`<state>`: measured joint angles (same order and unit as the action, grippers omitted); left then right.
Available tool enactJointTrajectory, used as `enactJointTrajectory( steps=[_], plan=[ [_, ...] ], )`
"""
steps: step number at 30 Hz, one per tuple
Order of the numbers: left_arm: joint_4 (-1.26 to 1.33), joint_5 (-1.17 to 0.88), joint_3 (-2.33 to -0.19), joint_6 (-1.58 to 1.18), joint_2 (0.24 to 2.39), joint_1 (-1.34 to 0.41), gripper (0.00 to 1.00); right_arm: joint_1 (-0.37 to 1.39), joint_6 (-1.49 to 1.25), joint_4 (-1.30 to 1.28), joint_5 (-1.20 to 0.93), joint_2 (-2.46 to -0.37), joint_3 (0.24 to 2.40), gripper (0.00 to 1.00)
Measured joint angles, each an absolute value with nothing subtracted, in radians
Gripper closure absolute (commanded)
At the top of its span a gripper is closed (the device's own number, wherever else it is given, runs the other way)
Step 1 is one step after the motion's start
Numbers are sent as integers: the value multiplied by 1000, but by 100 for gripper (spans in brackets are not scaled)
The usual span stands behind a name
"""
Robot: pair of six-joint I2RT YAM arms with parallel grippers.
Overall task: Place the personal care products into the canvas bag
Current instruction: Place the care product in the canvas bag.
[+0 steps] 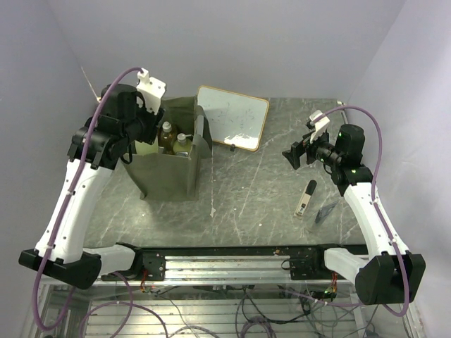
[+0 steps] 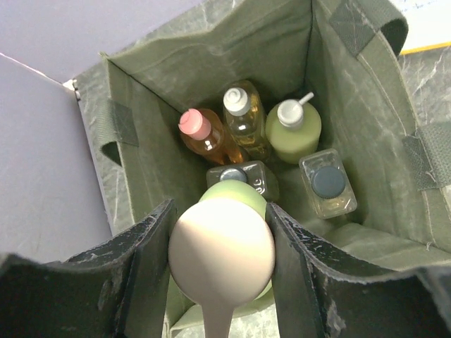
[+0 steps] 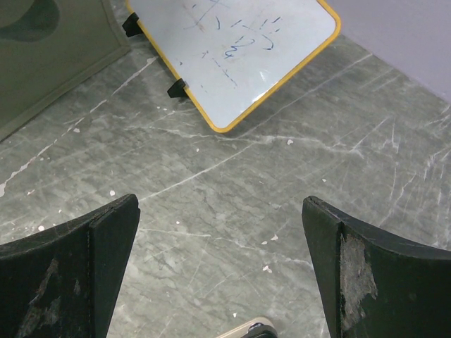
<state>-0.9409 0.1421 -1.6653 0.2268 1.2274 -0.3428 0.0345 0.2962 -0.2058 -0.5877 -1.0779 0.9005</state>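
Observation:
My left gripper (image 2: 220,211) is shut on a green bottle (image 2: 232,193) with a pale pink cap (image 2: 220,250), held just above the open mouth of the olive canvas bag (image 2: 211,49). Standing inside the bag are an orange bottle with a pink cap (image 2: 204,134), an amber bottle with a white cap, a yellow-green pump bottle (image 2: 292,130) and two clear bottles with black caps (image 2: 328,183). From above, the bag (image 1: 165,172) stands at the left, with the left gripper (image 1: 148,130) over its left rim. My right gripper (image 1: 299,151) hangs open over bare table.
A yellow-framed whiteboard (image 1: 232,117) lies flat behind the bag, also in the right wrist view (image 3: 232,49). A marker (image 1: 305,199) and a small dark item (image 1: 325,211) lie under the right arm. The grey marble table (image 1: 239,183) ends at walls behind and at both sides.

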Motion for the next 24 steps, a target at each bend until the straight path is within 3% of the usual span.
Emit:
enactJointTrajectory(
  steps=[24],
  plan=[
    [-986, 121, -1530, 230, 1299, -338, 93, 35, 298, -205, -588, -1078, 897, 0]
  ],
)
